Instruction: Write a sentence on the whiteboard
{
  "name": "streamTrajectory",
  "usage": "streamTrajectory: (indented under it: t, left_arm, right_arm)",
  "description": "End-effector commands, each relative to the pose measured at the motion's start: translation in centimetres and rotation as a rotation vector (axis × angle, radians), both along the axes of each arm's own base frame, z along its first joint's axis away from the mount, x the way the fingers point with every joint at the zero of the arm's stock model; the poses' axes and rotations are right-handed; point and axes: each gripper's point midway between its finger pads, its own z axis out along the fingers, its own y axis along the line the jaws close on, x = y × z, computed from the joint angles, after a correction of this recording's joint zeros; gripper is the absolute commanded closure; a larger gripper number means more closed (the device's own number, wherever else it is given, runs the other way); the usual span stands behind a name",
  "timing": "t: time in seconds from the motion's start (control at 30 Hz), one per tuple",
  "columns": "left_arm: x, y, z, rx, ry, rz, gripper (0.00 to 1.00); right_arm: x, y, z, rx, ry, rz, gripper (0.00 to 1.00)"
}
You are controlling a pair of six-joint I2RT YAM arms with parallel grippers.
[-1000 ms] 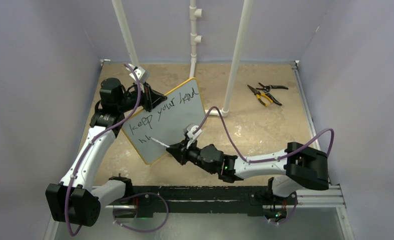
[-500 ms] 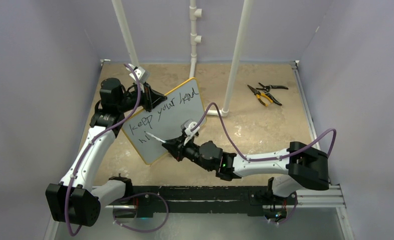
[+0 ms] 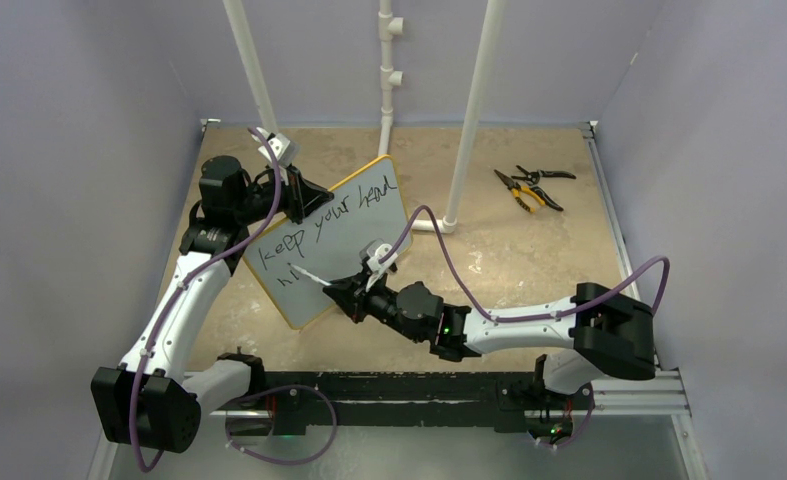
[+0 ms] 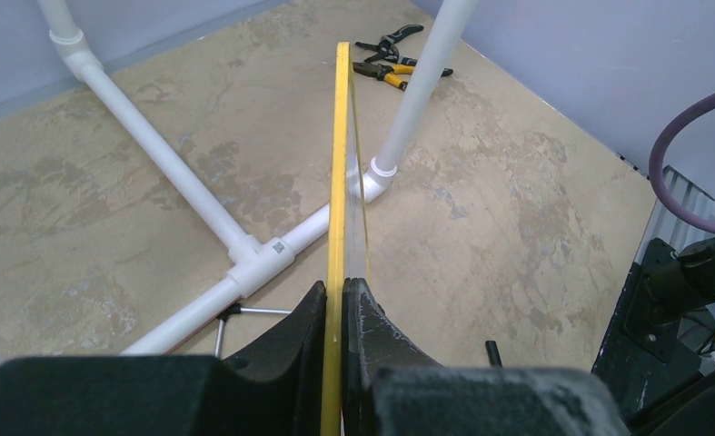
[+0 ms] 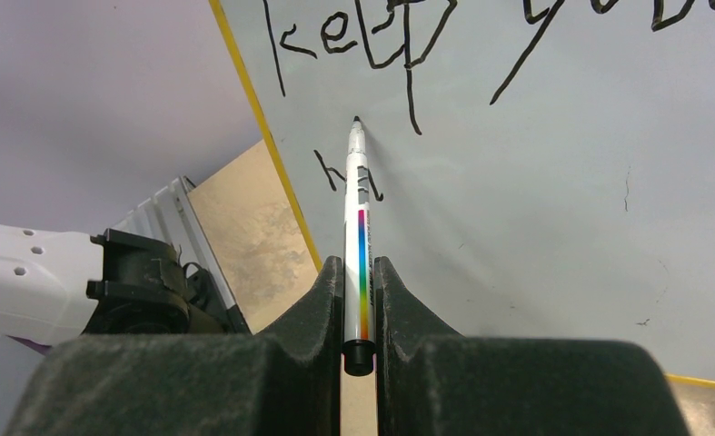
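- The left gripper (image 4: 338,295) pinches the whiteboard (image 3: 359,250) by its yellow edge, holding it tilted over the table's left-centre. That wrist view shows the board edge-on only.
- The right gripper (image 5: 358,272) is clamped on a marker (image 5: 360,227), which covers part of the second line of the sentence (image 3: 329,225). Whether the tip touches the board is unclear.

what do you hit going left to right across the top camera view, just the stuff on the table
whiteboard → slanted white pipe → pliers
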Motion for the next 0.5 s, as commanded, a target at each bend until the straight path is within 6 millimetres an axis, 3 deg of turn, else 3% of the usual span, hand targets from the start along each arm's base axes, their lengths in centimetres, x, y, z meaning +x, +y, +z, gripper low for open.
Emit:
streamTrajectory:
  t: [0.0,0.47]
  left_arm:
    - [-0.29,-0.59,0.03,-0.010,-0.003,-0.040,1.00]
    - [-0.31,-0.59,0.04,-0.011,-0.003,-0.040,1.00]
  right_arm:
    - [0.36,0.79,1.67,0.037,-0.029,0.003,1.00]
    - [0.53,0.59,1.42,0.036,-0.006,-0.014,1.00]
